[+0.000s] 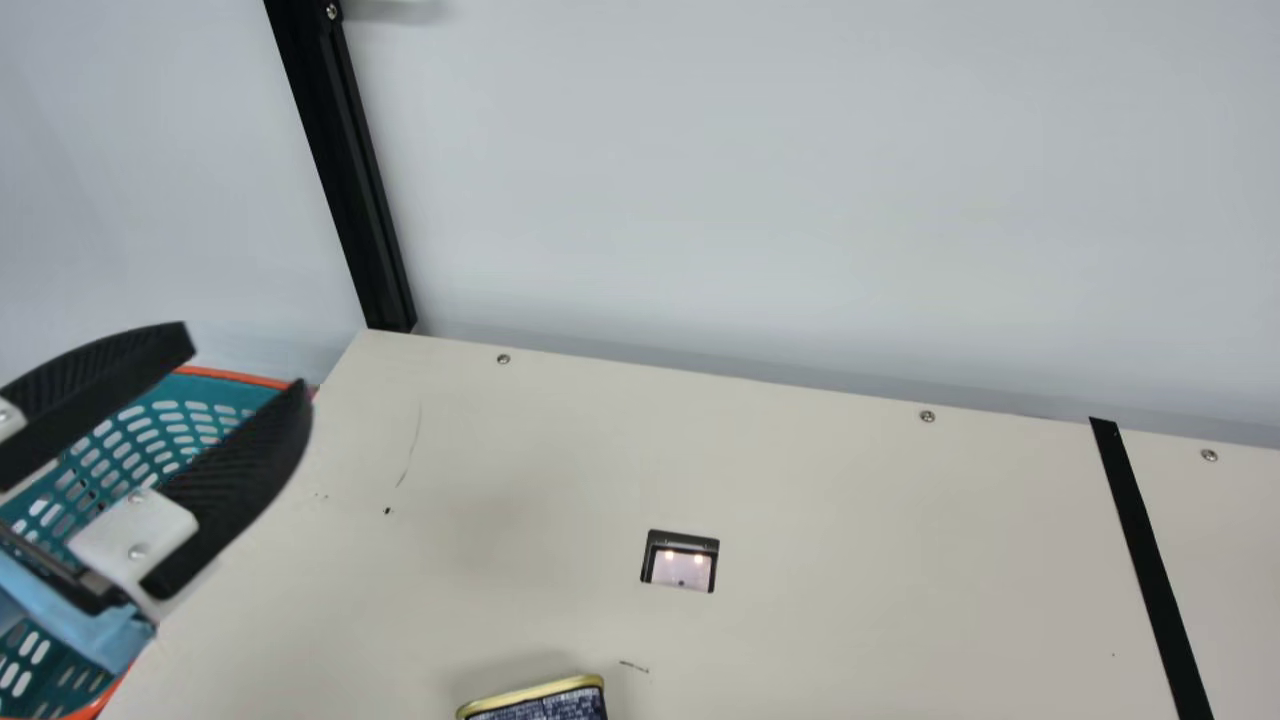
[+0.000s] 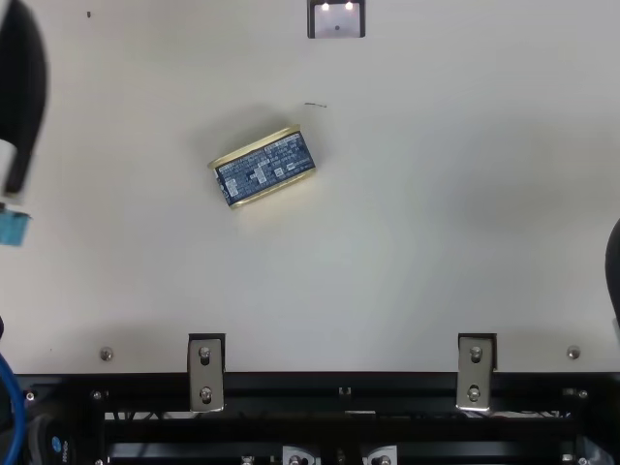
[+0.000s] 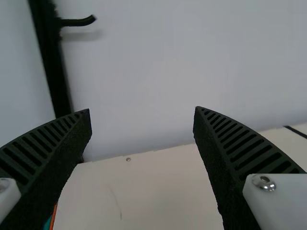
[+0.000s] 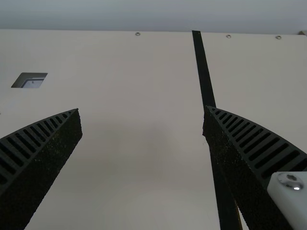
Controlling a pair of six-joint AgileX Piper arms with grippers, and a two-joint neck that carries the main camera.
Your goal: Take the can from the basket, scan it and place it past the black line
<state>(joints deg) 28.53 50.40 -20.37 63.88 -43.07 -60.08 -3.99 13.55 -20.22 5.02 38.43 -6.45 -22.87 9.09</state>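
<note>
From my neck camera, the main view, I get a cream surface (image 1: pixel 850 560) running back to a pale wall (image 1: pixel 800 200), with screws (image 1: pixel 927 416) along its far edge and a black post (image 1: pixel 340 170) rising at the far left corner. My left hand (image 1: pixel 246 362) hangs over the basket (image 1: pixel 230 375), teal with an orange rim, its fingers apart and nothing between them. The scanner (image 1: pixel 680 562) sits flush in the surface, two small lights glowing, and well off to the right the black line (image 1: pixel 1150 560) runs toward me. The can (image 1: pixel 540 700) is cut by the bottom edge here.

The top view gives me that can whole: it lies at a slant on the surface, nearer me than the scanner and a little left of it, dark printed panel up, gold rims along both long edges. I also get the near side: metal brackets (image 2: pixel 205 373) on a black frame (image 2: pixel 407 383), a blue cable (image 2: pixel 17 407), and part of my right hand (image 2: pixel 615 271) at the right edge.

My left wrist view adds a hook (image 3: pixel 79 22) on the post.

In my right wrist view, the right hand's fingers stand wide apart and empty above the surface, the black line passing behind one.
</note>
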